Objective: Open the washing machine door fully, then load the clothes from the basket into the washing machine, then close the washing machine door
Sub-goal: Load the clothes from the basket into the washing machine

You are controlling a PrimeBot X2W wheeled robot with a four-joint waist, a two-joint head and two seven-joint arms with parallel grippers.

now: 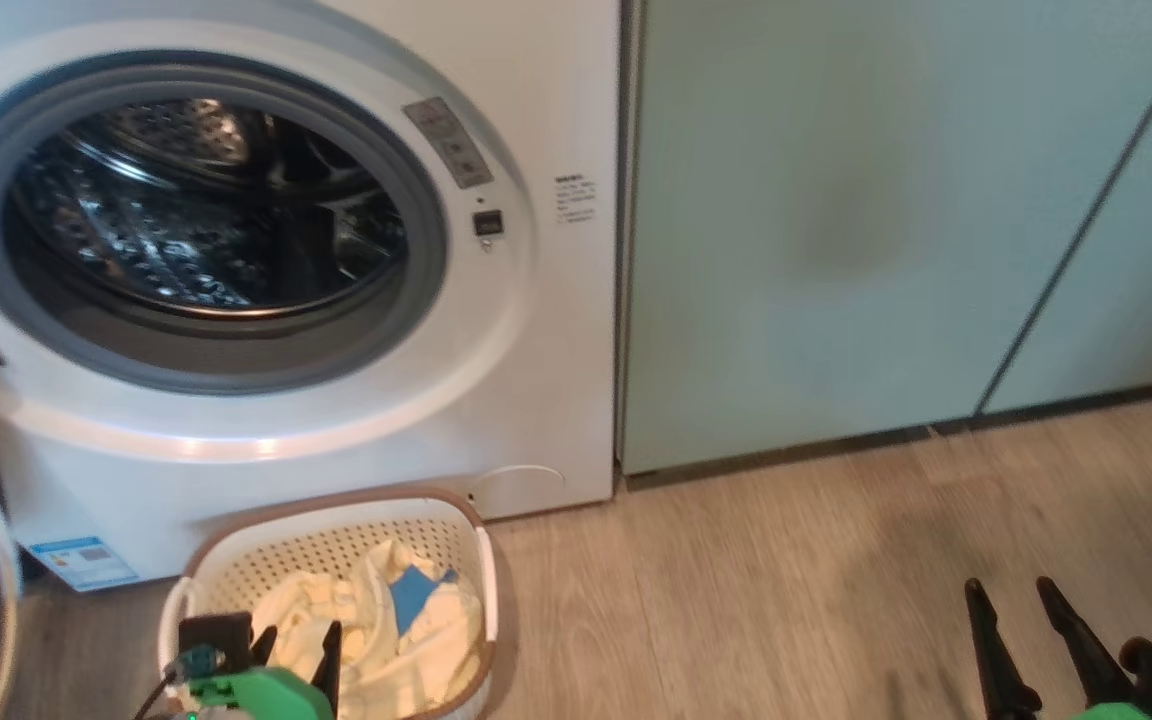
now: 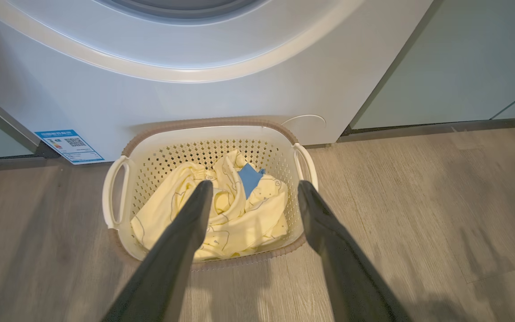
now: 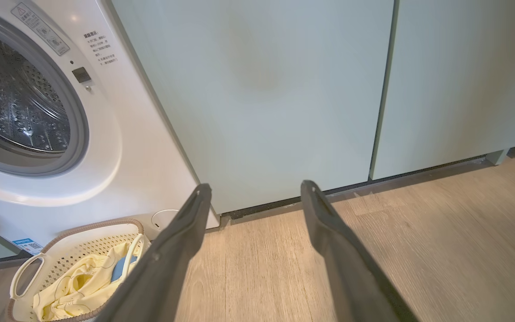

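Head view: the clothes (image 1: 376,610) lay in the basket (image 1: 336,500), at 6 o'clock below the washing machine (image 1: 536,350). Left wrist view: soft, light fabric, likely best pinched at a raised fold; the left gripper (image 2: 255,185) pointed down at it, released. Right wrist view: the right gripper (image 3: 255,185) hung released over the floor (image 3: 418,250).
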